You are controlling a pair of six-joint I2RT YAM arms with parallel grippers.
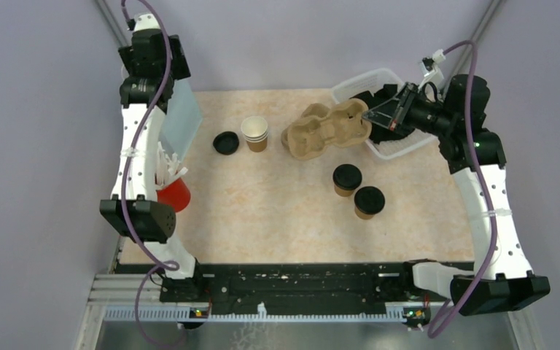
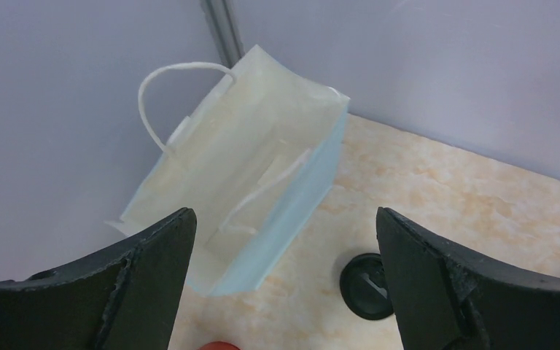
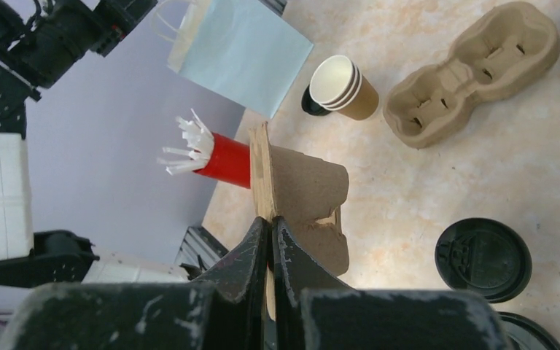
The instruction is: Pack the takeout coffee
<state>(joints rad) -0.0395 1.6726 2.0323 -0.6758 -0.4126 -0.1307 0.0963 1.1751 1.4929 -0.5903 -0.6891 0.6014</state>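
Tabletop [image 1: 277, 211]: 2 kraft cups [image 1: 345, 191], black lids [image 1: 370, 198]; left jaws spread, right jaws pinching carrier [image 3: 302, 193].

Left arm [image 1: 133, 146], right arm [image 1: 510, 251]: white shells, black joint blocks, purple cable [image 1: 494, 237] zip-tied along each; black scuffed fingers [image 3: 251, 255]; bases on black rail [image 1: 299, 286].

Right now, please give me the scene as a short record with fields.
left gripper: open, above the paper bag, holding nothing
right gripper: shut on the edge of a cardboard carrier
lidded cups: two, upright on the table, not in a carrier
second carrier: on the table, empty
loose lid: flat on the table beside the stacked open cups
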